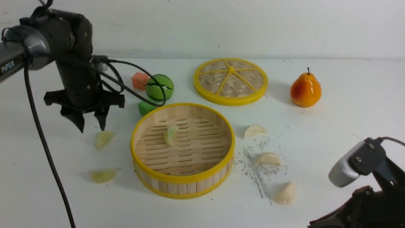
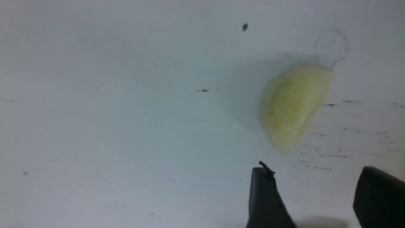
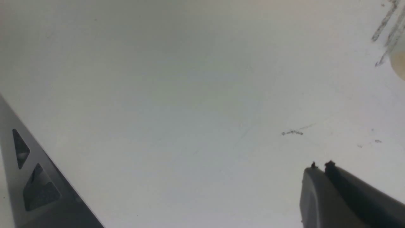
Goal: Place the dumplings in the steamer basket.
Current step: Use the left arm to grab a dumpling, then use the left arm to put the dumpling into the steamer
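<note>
The steamer basket [image 1: 183, 177] stands at the table's middle front with one pale green dumpling [image 1: 170, 134] on its slatted floor. Two more green dumplings lie left of it, one [image 1: 103, 139] just below my left gripper and one [image 1: 102, 175] nearer the front. Three cream-white dumplings lie right of the basket [image 1: 254, 130], [image 1: 268, 158], [image 1: 285, 193]. My left gripper [image 1: 92, 127] is open and empty, hovering just above the upper green dumpling, which also shows in the left wrist view [image 2: 292, 106] beyond the fingertips [image 2: 262, 177]. My right gripper [image 3: 319, 169] is shut and empty at the front right.
A flat woven yellow-rimmed disc [image 1: 230, 81] lies behind the basket. An orange pear [image 1: 305, 89] stands at the right. A green ball [image 1: 159, 87], an orange block [image 1: 139, 80] and a green block [image 1: 145, 107] sit behind the basket's left. Scuff marks [image 1: 259, 171] mark the table.
</note>
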`<action>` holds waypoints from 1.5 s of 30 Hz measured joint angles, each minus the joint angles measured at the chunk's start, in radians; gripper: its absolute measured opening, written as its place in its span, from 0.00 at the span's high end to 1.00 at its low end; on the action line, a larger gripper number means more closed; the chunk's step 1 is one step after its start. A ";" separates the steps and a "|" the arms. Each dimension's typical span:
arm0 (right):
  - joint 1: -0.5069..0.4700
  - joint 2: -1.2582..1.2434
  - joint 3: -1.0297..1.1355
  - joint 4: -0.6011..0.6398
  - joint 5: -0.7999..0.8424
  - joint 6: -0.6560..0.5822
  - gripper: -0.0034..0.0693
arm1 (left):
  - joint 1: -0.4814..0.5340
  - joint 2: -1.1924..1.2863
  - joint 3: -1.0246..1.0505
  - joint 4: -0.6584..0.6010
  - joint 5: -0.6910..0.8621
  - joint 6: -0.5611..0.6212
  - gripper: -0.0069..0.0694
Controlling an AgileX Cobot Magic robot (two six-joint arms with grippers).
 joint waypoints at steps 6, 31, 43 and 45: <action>0.000 0.000 0.000 0.000 -0.008 0.000 0.91 | 0.000 0.073 0.000 -0.028 -0.091 0.134 0.42; 0.000 0.000 0.000 -0.001 -0.040 0.000 0.88 | -0.041 -0.086 -0.040 -0.290 -0.118 0.144 0.60; 0.000 0.000 0.000 0.000 -0.044 0.000 0.87 | -0.330 0.058 -0.042 -0.097 -0.211 -0.151 0.60; 0.000 0.000 0.000 0.000 -0.041 0.000 0.86 | -0.335 0.084 -0.041 -0.074 -0.247 -0.204 0.60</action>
